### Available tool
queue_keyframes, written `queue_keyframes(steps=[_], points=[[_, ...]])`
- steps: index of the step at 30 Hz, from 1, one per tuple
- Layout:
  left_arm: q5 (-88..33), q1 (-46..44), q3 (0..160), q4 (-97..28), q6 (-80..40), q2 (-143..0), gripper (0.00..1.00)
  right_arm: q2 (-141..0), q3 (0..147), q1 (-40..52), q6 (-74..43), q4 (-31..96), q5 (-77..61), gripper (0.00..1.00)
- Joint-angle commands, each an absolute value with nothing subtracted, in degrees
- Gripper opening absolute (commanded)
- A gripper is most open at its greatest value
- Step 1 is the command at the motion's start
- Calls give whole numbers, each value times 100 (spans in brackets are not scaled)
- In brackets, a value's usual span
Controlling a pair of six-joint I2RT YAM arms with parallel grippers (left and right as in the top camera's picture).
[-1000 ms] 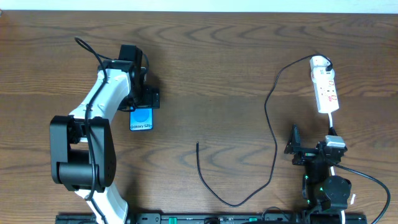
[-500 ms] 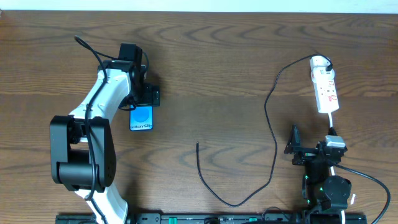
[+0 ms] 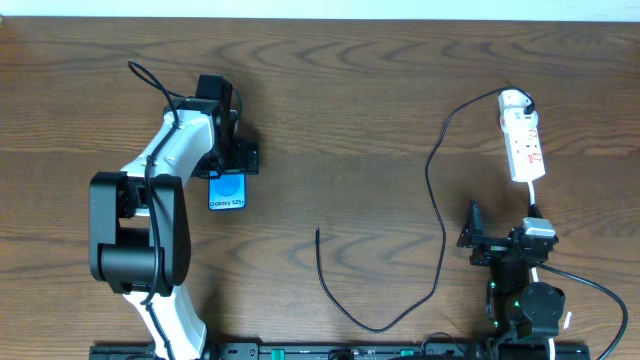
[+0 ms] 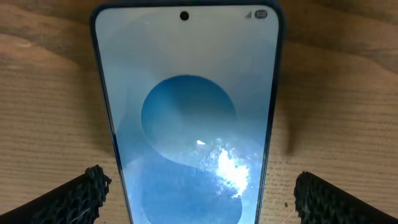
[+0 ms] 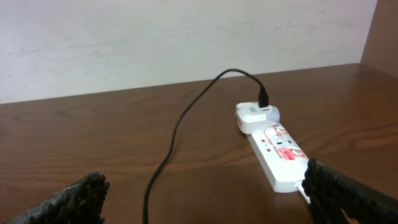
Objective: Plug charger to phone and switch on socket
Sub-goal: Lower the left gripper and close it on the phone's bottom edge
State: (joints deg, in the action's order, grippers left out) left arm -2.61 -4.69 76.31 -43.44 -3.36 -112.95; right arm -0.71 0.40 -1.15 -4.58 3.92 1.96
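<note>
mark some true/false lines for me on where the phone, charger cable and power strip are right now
1. The phone lies screen up between the open fingers of the left gripper. True.
2. The charger runs from a white adapter at the far end of the socket. True.
3. The charger's tip is plugged into the phone. False: it lies on the table, apart from the phone.
4. The right gripper grips the socket. False: it is open, short of the socket.
</note>
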Motion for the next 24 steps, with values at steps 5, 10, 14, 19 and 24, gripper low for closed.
queue_keyframes(steps=[5,10,14,19,24], points=[[-187,-484,7596,-4355,-368,-11465,98,-30,32,-38,-530,410,244,99],[-189,-484,7596,-4316,-368,-11651,98,-30,32,-38,-530,410,244,99],[-189,-484,7596,-4285,-368,-11754,98,-30,32,-38,-530,410,244,99],[-187,-484,7596,-4270,-368,-11773,98,-30,32,-38,-530,410,244,99],[-189,-484,7596,-4272,-368,-11773,98,-30,32,-38,-530,410,244,99]])
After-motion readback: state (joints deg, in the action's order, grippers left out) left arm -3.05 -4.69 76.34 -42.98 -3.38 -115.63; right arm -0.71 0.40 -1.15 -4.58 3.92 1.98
